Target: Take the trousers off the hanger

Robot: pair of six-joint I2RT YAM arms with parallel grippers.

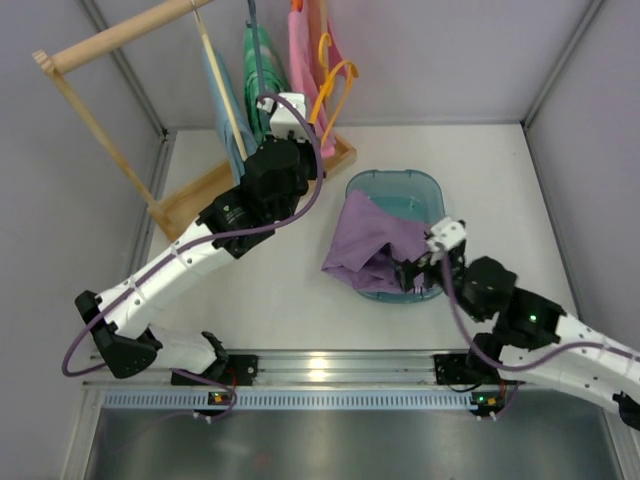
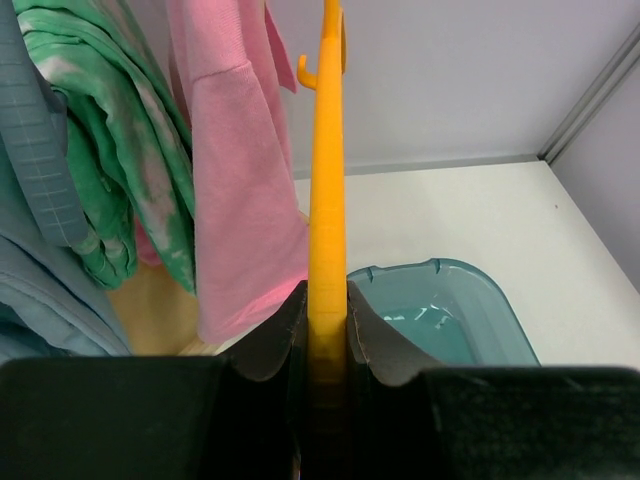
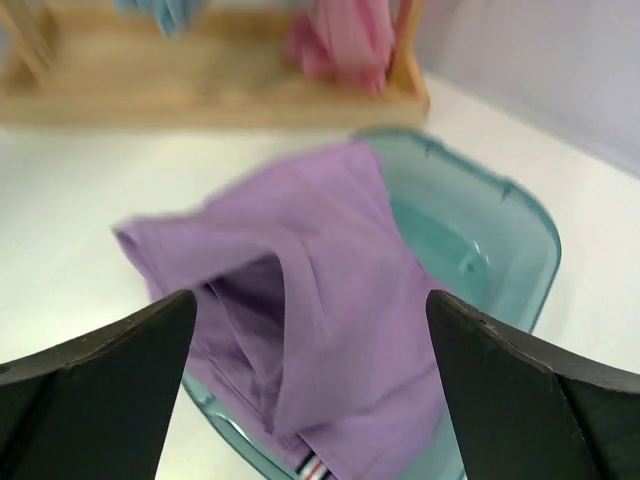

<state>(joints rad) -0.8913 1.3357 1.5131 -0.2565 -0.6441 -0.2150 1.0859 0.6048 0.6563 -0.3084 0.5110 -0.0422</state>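
The lilac trousers [image 1: 375,245] lie crumpled in the teal tub [image 1: 420,185], draped over its left and near rim. In the right wrist view the trousers [image 3: 330,300] are just beyond my open right gripper [image 3: 312,350], apart from both fingers. My right gripper [image 1: 425,262] hovers at the tub's near edge. My left gripper [image 1: 300,112] is up by the rack, shut on the bare orange-yellow hanger [image 1: 333,88]. In the left wrist view the hanger [image 2: 327,200] stands edge-on between the closed fingers [image 2: 275,340], its hook at the top.
A wooden clothes rack [image 1: 120,35] stands at the back left, with light blue [image 1: 222,95], green [image 1: 262,70] and pink [image 1: 303,50] garments hanging on it. Its wooden base [image 1: 200,190] lies on the white table. Grey walls enclose the back and sides.
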